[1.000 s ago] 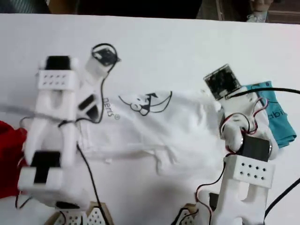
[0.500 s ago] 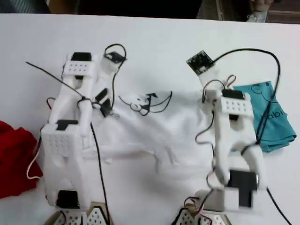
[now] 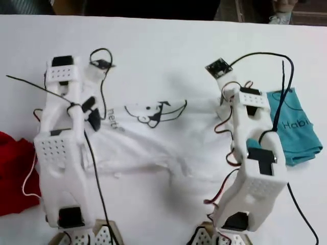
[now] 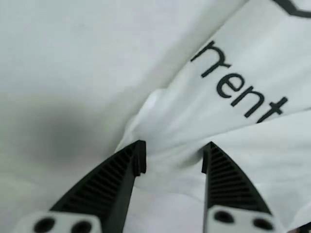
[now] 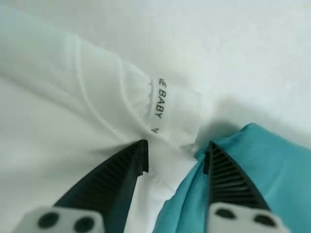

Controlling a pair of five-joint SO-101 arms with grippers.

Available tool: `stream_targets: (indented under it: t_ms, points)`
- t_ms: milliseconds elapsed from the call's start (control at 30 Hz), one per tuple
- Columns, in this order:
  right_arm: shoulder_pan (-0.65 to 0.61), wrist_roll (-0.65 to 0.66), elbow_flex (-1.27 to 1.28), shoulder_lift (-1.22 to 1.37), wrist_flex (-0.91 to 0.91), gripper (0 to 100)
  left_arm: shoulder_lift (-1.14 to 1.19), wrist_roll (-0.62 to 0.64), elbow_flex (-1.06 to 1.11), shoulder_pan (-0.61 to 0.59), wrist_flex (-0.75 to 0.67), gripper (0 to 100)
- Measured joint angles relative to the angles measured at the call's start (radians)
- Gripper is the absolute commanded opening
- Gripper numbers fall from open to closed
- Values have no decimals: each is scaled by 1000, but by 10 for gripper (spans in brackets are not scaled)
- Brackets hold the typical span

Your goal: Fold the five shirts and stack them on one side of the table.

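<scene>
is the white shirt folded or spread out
Spread out, not folded small: the white shirt lies wide and rumpled across the table, its print facing up.

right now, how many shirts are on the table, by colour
white shirt: 1
teal shirt: 1
red shirt: 1
total: 3

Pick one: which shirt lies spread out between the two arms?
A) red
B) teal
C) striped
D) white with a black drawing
D: the white shirt with the black drawing lies in the middle of the table, while the red shirt and the teal shirt sit off at opposite sides.
</scene>
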Motion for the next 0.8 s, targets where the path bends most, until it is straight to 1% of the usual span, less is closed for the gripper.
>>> stream_targets:
  t_ms: [100,233,333,500,633,800]
  points:
    - [0,0,-38,29,0,197,2,-6,-17,0,3,212]
    - [2,0,-74,40,3,197,5,-6,-109,-8,3,212]
    - [2,0,-104,40,55,197,5,-6,-141,-8,3,212]
    - [21,-6,-166,29,132,197,9,23,-143,52,3,212]
    - [37,-6,-178,-11,135,197,58,23,-144,84,3,212]
    - [37,-6,-178,-15,120,197,144,23,-167,86,3,211]
